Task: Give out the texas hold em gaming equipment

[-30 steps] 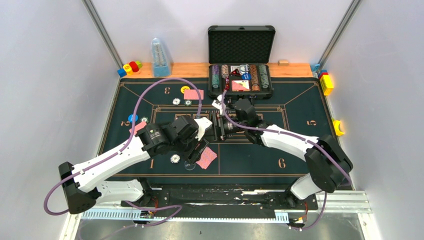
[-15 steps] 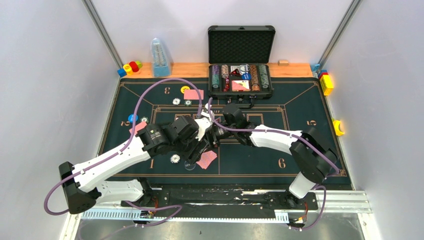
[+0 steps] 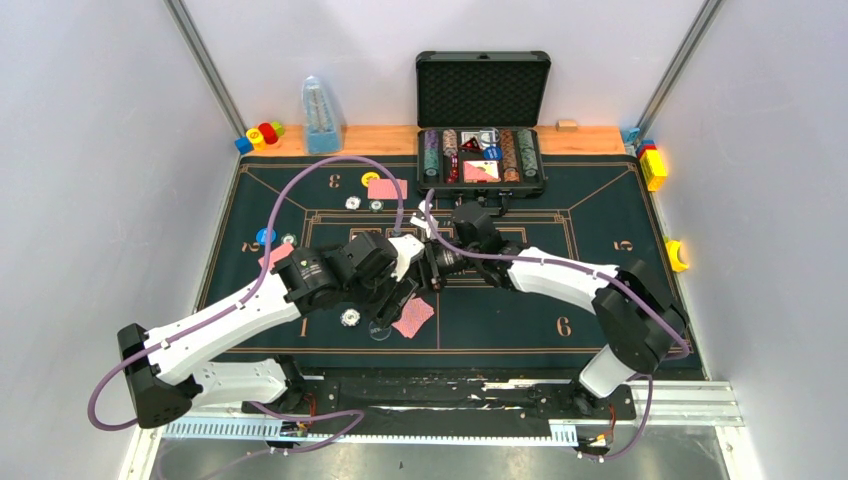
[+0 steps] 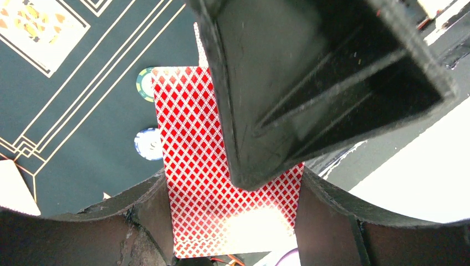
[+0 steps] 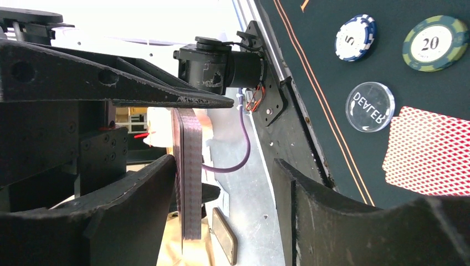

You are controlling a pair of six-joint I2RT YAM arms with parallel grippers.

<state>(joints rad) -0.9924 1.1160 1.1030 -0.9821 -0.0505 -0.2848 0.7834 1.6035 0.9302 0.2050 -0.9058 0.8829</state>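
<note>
**Item 1 – my L tool** (image 4: 233,191): clenched on deck of red diamond-backed playing cards (image 4: 194,166), one finger on each long edge. Deck held up off the mat, about mid-counter.

**Item 2 – my R tool** (image 5: 227,166): jaws apart, gripping nothing. Deck sits edge-on betw. them, just beside one finger, w/ a gap to the other. In L wrist view one R finger lies across the deck's back.

**Item 3 –** dark green felt mat (image 3: 600,290) on counter (image 3: 390,140); wood strip shows at far side.

**Item 4 –** on mat under the tools:
- two overlapping red-backed cards (image 5: 429,152), face down
- clear round DEALER disc (image 5: 369,107), just beside the cards
- blue-white round chip marked 5 (image 5: 355,37), near
- green round chip marked 20 (image 5: 435,35), near

**Item 5 –** at spot 3: pink-backed card (image 3: 387,188), yellow round disc (image 3: 370,179) just beside it, two small round chips (image 3: 352,202) near.

**Item 6 –** open black hard case (image 3: 482,120) at mat's far edge, w/ chip rows and cards inside.
</note>
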